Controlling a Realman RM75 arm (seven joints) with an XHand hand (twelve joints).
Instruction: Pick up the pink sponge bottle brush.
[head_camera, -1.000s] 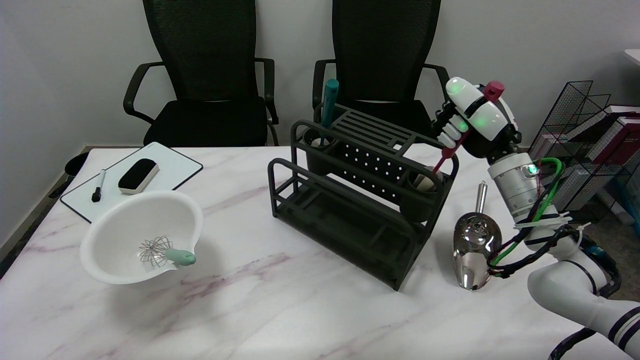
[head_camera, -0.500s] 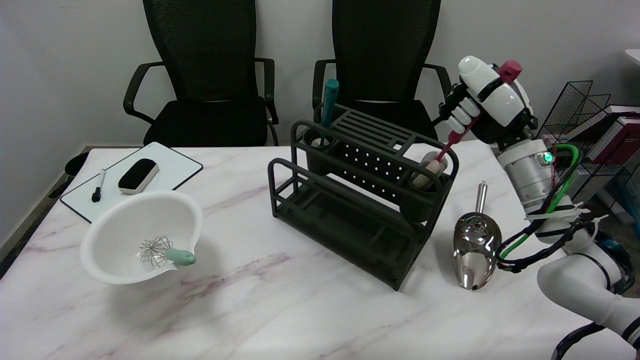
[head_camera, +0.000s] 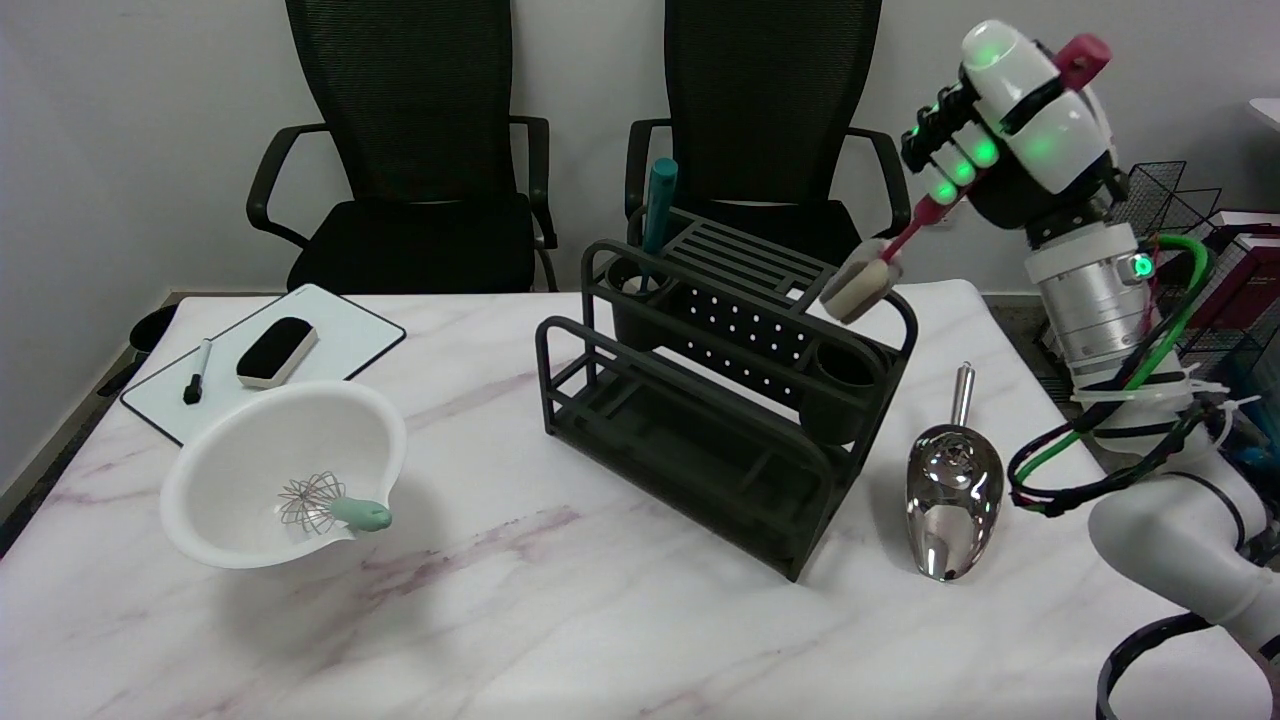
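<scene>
The robot hand (head_camera: 1010, 130) grips the brush (head_camera: 895, 248), sponge clear above the rack (head_camera: 720, 400). The pick-up looks done; next, hold steady.

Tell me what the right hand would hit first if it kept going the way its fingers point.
Probably nothing on the table. The right hand points up-left; only the pink sponge bottle brush it grips points down-left toward the rack's top right corner, the sponge tip leading. Depth is unclear from this single view.
</scene>
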